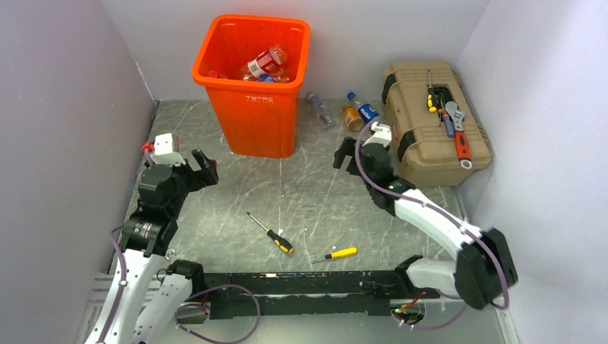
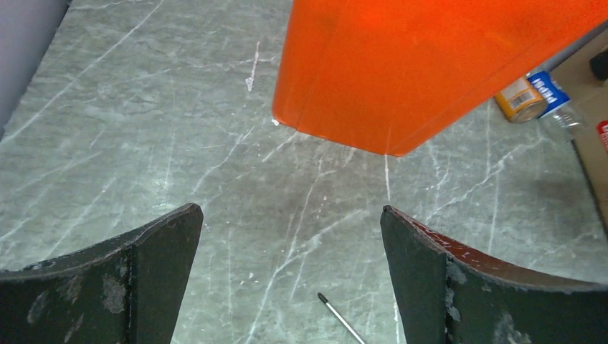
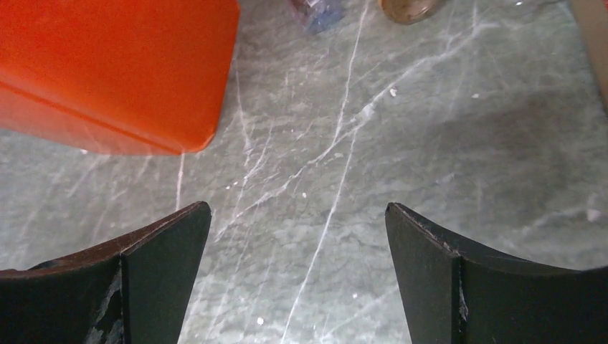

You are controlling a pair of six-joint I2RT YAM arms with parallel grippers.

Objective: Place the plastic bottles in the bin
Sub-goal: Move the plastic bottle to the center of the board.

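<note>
Tabletop (image 1: 315, 193) of grey, white-veined stone pattern carried everything. At the left, the left gripper (image 1: 203, 166) hung above bare table in front of the bin's near-left corner; in its wrist view (image 2: 290, 276) the two dark fingers stood wide apart with nothing between them.

The bin (image 1: 257, 118) stood upright toward the back, left of centre. Several plastic bottles (image 1: 265, 63) lay heaped inside it, one with a red label on top. Its orange wall filled the upper part of the left wrist view (image 2: 401, 64) and the upper-left corner of the right wrist view (image 3: 107, 64).

Nearer the arm bases, two yellow-handled screwdrivers lay loose on the table, one (image 1: 271, 233) left of the other (image 1: 337, 253).

Right of the bin, at the back, three bottles lay on the table: a clear bottle (image 1: 320, 110), then an orange bottle (image 1: 351, 117) touching a blue-labelled bottle (image 1: 366, 109).

Just in front of those, the right gripper (image 1: 346, 154) hovered over the table, its fingers (image 3: 297, 276) spread wide and empty.

At the far right sat a closed tan toolbox (image 1: 430, 147), with a red-handled wrench (image 1: 459, 136) and more screwdrivers lying on its lid.
</note>
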